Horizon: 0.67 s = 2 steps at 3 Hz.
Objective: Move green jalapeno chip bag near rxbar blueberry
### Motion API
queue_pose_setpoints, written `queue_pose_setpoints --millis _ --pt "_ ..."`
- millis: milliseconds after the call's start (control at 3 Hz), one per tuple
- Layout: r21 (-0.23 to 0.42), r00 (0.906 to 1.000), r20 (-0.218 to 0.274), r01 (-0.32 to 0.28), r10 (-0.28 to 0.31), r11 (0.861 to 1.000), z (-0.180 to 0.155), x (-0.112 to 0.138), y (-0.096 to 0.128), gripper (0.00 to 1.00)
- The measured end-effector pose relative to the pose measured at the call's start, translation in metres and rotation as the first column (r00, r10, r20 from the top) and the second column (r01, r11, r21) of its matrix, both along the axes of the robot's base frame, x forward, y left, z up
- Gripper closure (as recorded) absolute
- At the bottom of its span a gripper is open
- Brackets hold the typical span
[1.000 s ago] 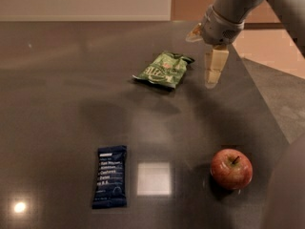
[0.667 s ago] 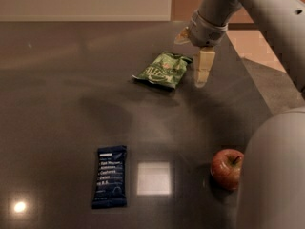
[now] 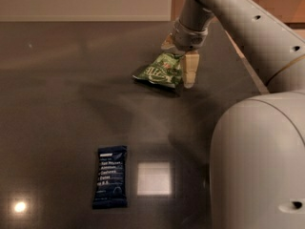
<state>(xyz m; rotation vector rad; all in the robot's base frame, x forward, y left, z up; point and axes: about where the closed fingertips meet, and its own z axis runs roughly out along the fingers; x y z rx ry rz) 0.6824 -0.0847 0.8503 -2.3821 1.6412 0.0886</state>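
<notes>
The green jalapeno chip bag (image 3: 158, 71) lies crinkled on the dark table (image 3: 57, 104), right of the middle and toward the back. My gripper (image 3: 179, 61) is at the bag's right end, open, with one pale finger (image 3: 190, 68) on the bag's right side and the other (image 3: 167, 43) behind its upper edge. The bag's end lies between them. The rxbar blueberry (image 3: 110, 176), a dark navy wrapper with white text, lies flat near the front, left of the middle, well apart from the bag.
My arm's large grey body (image 3: 259, 161) fills the lower right and hides that part of the table. The table's right edge (image 3: 248, 66) runs diagonally behind the arm. A bright square reflection (image 3: 154, 179) sits right of the bar.
My gripper has moved left and down, from beside the bag to around its right end. The arm's body has swung into the lower right and now hides the apple.
</notes>
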Motion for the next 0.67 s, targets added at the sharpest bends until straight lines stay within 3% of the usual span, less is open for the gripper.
queue_pose_setpoints --millis 667 --pt "-0.033 0.9989 -0.022 -0.042 0.042 0.999 -0.0141 -0.0006 0.0085 0.42"
